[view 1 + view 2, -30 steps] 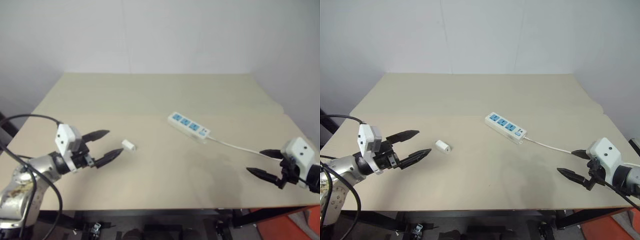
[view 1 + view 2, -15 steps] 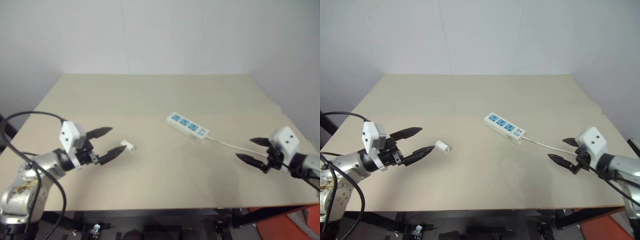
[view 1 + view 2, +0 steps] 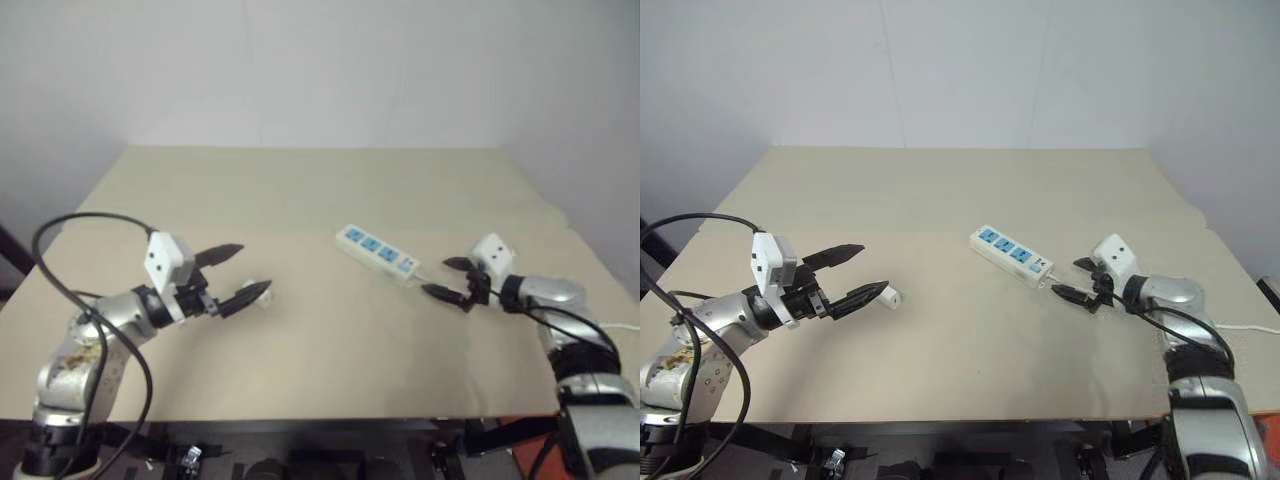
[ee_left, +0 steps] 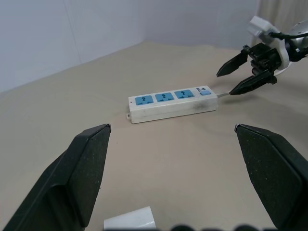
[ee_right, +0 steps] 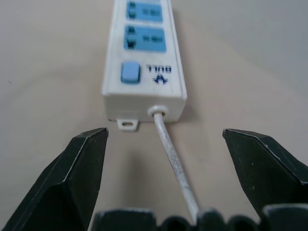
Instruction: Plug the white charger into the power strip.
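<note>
The white charger [image 3: 891, 297] lies on the tan table [image 3: 300, 190], left of centre. My left gripper [image 3: 875, 267] is open and level, and its nearer fingertip is well above the table, only overlapping the charger in the eye views. In the left wrist view the charger [image 4: 130, 223] sits low in the gap between the fingers. The power strip [image 3: 378, 253] lies slantwise at mid-table with three blue socket faces up. My right gripper [image 3: 435, 276] is open at the strip's switch end. In the right wrist view its fingers straddle the cord [image 5: 171, 154] where it leaves the strip [image 5: 144, 57].
The thin white cord [image 3: 1240, 326] trails from the strip to the table's right edge. A white wall stands behind the table. The left wrist view also takes in the right gripper [image 4: 224, 83] beyond the strip [image 4: 171, 102].
My right gripper has swung in from the table's right edge to the strip's cord end. The left gripper has edged right until its fingertip overlaps the charger in the eye views, still high above it. Both stay open.
</note>
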`<state>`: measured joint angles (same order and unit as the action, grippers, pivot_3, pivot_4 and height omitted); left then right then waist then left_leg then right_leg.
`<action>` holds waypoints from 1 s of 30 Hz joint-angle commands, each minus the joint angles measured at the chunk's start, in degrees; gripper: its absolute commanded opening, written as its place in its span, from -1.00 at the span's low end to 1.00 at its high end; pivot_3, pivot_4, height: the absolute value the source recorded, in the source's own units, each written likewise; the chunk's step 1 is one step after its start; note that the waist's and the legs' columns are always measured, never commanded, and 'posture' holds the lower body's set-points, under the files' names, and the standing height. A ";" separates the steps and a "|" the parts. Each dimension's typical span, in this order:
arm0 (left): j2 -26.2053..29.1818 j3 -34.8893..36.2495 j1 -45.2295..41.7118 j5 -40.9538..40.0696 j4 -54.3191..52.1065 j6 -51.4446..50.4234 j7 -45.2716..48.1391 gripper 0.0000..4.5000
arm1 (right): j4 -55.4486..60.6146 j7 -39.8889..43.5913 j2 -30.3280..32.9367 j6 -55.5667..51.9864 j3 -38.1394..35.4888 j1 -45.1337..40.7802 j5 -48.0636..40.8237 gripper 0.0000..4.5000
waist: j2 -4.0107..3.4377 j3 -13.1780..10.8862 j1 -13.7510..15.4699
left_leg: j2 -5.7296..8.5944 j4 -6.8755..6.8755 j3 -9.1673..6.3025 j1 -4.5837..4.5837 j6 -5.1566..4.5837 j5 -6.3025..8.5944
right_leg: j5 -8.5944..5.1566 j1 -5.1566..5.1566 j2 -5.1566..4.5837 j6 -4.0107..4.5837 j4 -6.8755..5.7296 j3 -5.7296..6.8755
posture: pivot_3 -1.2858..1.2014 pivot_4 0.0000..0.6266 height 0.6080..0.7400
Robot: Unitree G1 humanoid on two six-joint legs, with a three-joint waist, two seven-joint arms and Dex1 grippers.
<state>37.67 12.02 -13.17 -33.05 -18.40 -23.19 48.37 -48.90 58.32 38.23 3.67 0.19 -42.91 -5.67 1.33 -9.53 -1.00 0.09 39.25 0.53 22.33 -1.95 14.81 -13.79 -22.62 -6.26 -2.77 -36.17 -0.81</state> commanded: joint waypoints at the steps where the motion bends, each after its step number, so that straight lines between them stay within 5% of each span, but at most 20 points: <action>1: -0.11 0.25 -0.78 0.17 -0.84 1.78 0.11 1.00 | -8.21 -0.47 -0.05 3.80 1.13 -4.79 3.13 0.99 | 0.00 0.00 0.01 | 0.00 0.00 0.00 -0.01 0.01 0.00 | 0.00 0.00 0.00 0.00 -0.02 0.01 | 0.03 -0.52 1.00; 5: -0.19 0.09 -0.33 0.18 -1.22 1.98 0.08 1.00 | -15.08 1.66 -0.89 4.77 2.37 -8.58 5.40 0.99 | 0.00 0.00 -0.03 | 0.00 -0.04 -0.01 0.01 0.03 -0.01 | 0.00 0.00 0.00 0.00 0.02 0.01 | 0.03 -0.52 1.00; 18: -0.46 -0.61 0.36 0.77 -1.16 2.77 0.22 1.00 | -13.90 6.26 -1.92 8.94 2.59 -7.97 6.45 -0.99 | -0.01 0.00 -0.21 | -0.02 -0.11 -0.02 -0.02 0.06 -0.03 | 0.01 -0.01 -0.01 0.02 0.00 0.00 | 0.03 -0.52 1.00; 23: -0.69 -1.08 -0.21 0.97 -0.77 2.84 0.77 1.00 | -4.61 8.66 -0.51 7.42 1.44 -1.90 3.97 -0.99 | -0.01 0.00 -0.13 | -0.04 -0.14 -0.03 -0.02 0.07 -0.04 | 0.01 -0.02 -0.01 0.02 0.00 0.00 | 0.03 -0.52 1.00; 30: -0.50 -0.98 -0.57 0.75 -0.24 2.75 1.47 1.00 | 23.54 11.18 5.33 0.16 -2.43 18.32 -2.98 -0.99 | -0.01 0.00 0.41 | 0.00 -0.18 -0.09 0.01 0.07 -0.03 | 0.01 0.00 -0.12 0.01 0.04 0.05 | 0.03 -0.52 1.00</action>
<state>36.84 10.26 -13.23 -31.65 -17.73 -21.45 49.45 -30.25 69.48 42.01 5.69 -0.47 -25.92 -6.74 1.32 -9.53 -0.59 0.08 39.08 0.45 22.33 -1.88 14.77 -13.77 -22.62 -6.37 -2.76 -36.14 -0.77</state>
